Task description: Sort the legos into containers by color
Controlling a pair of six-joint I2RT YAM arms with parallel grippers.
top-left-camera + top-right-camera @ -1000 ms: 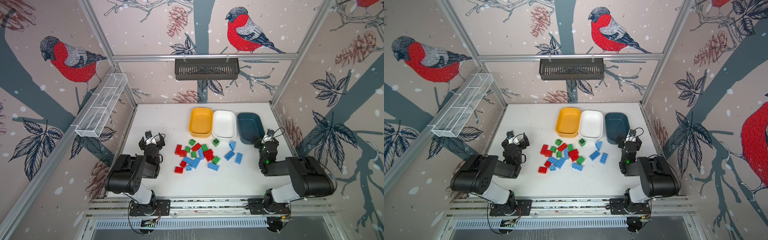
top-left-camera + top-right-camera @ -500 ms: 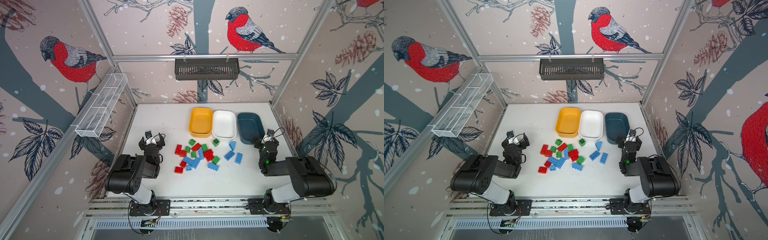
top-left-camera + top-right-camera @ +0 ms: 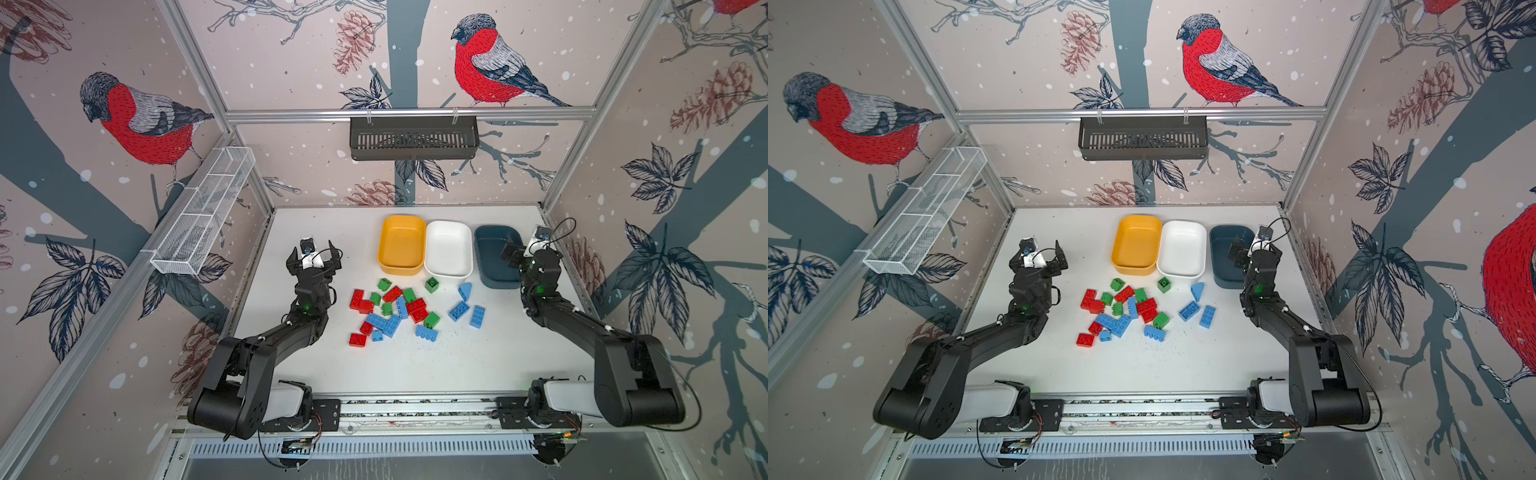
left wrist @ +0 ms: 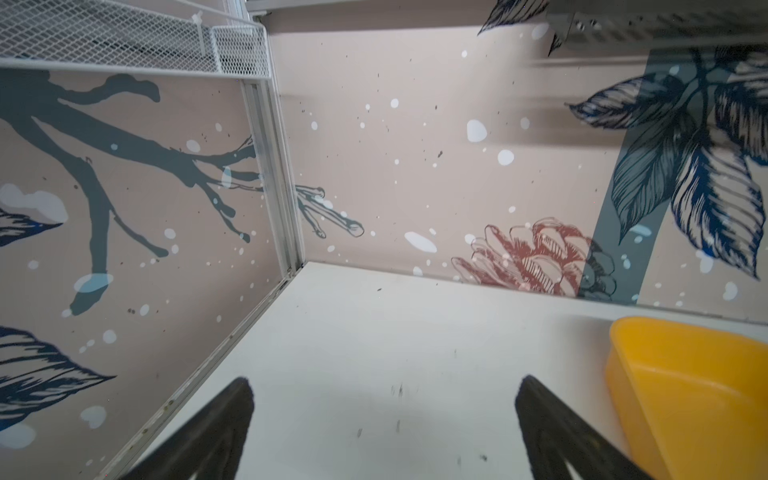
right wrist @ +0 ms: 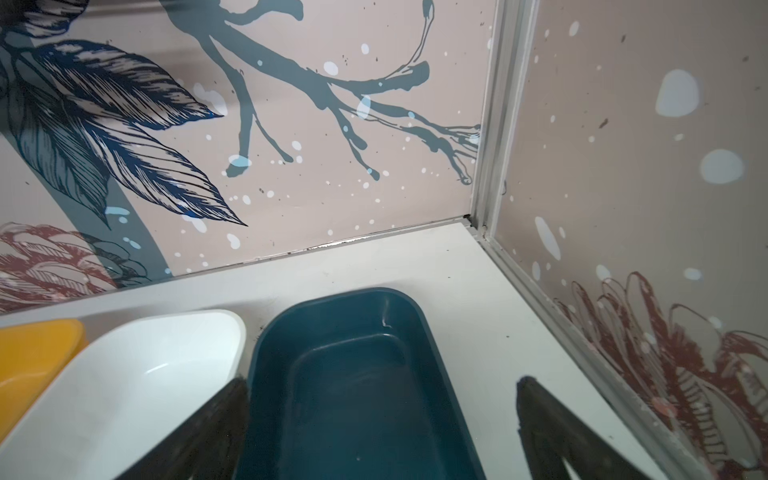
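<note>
Jaws wide; three tubs (image 3: pixel 401 269), twenty-odd legos (image 3: pixel 392 326)

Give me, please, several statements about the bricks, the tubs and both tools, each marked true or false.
1. The yellow tub, the white tub and the teal tub hold no bricks. True.
2. The left tool grips a red brick. False: its jaws stand open with nothing between them.
3. The white tub sits between the other two tubs. True.
4. The right tool hangs over the loose bricks. False: it is open by the teal tub, away from them.
5. The loose bricks are red, green and yellow. False: there are red bricks, green bricks and blue bricks.
</note>
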